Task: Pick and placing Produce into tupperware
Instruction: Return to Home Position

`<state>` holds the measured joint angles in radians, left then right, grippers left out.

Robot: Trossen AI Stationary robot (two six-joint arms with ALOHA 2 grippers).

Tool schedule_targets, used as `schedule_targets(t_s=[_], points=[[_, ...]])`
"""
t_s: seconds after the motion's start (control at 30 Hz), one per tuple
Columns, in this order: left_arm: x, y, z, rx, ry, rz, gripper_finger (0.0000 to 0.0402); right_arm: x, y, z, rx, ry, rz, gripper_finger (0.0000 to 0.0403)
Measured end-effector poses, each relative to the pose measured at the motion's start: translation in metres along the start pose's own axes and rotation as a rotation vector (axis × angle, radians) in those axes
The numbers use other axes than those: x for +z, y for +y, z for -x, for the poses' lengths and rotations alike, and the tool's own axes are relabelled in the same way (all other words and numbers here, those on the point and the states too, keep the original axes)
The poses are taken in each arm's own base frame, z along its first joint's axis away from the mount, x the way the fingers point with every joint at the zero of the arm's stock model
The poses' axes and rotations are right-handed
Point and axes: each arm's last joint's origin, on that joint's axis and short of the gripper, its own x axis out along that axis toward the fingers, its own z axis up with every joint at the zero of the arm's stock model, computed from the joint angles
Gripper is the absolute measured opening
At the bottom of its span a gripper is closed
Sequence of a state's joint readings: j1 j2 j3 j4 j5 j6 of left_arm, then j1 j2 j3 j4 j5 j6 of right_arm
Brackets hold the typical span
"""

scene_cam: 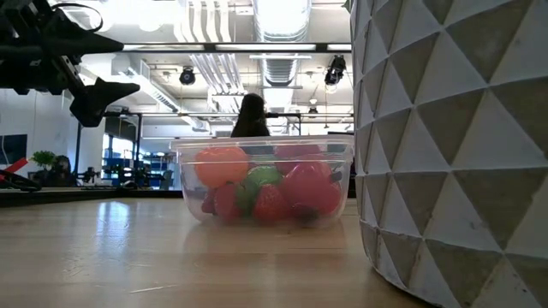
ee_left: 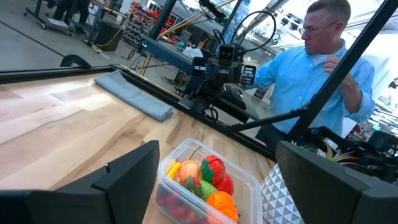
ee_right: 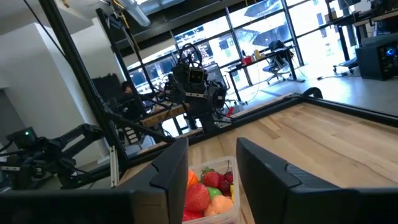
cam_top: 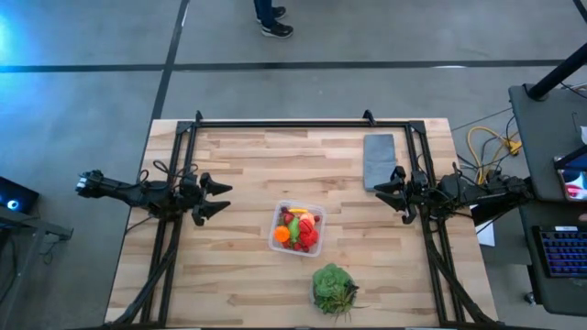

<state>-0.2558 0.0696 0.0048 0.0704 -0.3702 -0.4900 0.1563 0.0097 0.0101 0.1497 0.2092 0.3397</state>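
Clear tupperware (cam_top: 274, 242) is sitting mid-surface (cam_top: 238, 165) with the produce (cam_top: 298, 229) packed inside, so I'm reckoning I'm homing: left claw (cam_top: 223, 199) and right claw (cam_top: 387, 194) are hanging empty, left spread open, right mostly shut, flanking it; next move is just calling for parking both clear.

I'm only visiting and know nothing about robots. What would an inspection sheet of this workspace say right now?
Surface: light wooden table, framed by a dark rail.
Job's things: clear tupperware near the middle, with the produce inside it; no loose pieces seen.
Clutter: grey slab at the far right; potted plant at the near edge.
Grippers: left gripper open and empty, at the table's left; right gripper mostly shut and empty, at its right.
Cables: yellow cables on the floor beyond the right edge.
Surroundings: person in a blue shirt away from the table; keyboard on a side desk.
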Motion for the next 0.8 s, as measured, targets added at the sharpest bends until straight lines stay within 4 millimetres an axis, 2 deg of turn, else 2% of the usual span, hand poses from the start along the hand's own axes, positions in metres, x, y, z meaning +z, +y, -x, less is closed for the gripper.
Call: schedule_targets(t_s=[0.8], points=[[0.0000,0.0000,0.0000,0.000,0.000,0.000,0.0309,0.0000,0.0000,0.0000,0.000,0.000,0.000,0.0130]])
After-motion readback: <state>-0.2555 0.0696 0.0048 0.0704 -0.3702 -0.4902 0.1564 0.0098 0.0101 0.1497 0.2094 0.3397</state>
